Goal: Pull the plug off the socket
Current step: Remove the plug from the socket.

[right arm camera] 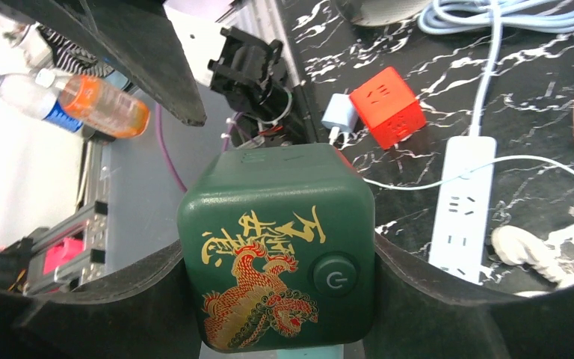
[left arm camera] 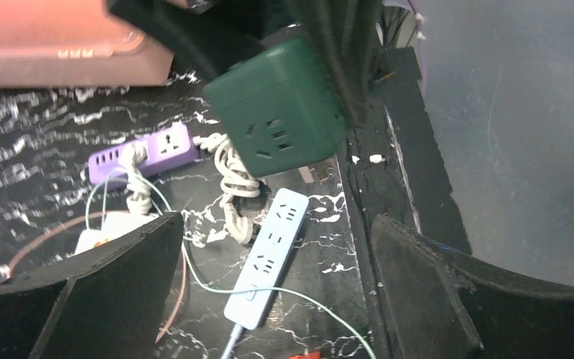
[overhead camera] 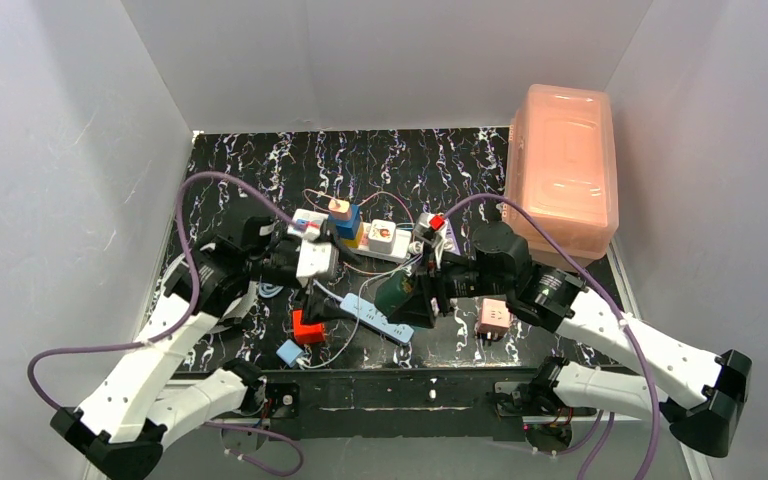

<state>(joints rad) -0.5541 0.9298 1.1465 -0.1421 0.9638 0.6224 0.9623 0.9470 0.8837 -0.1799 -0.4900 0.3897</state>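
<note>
While the right jaws are clamped on the green cube (right arm camera: 276, 247), seemingly lifted off the surface (overhead camera: 260, 170) at centre of the top view, they can't take a plug. Left jaws gape wide with nothing in them, hanging over the light-blue strip (left arm camera: 267, 258). The socket (overhead camera: 405, 248) lies upper centre in the top view, beyond both arms, with a blue block (overhead camera: 347, 222) and a white adapter (overhead camera: 382, 238) apparently seated on it. We can't tell which one is meant. Our plan:
- park the cube on bare surface
- pin the socket body with one arm
- grip the plug low by its sides
- pull straight along the pins, no rocking

We'd also steer clear of the bundled white cord (left arm camera: 233, 191).
</note>
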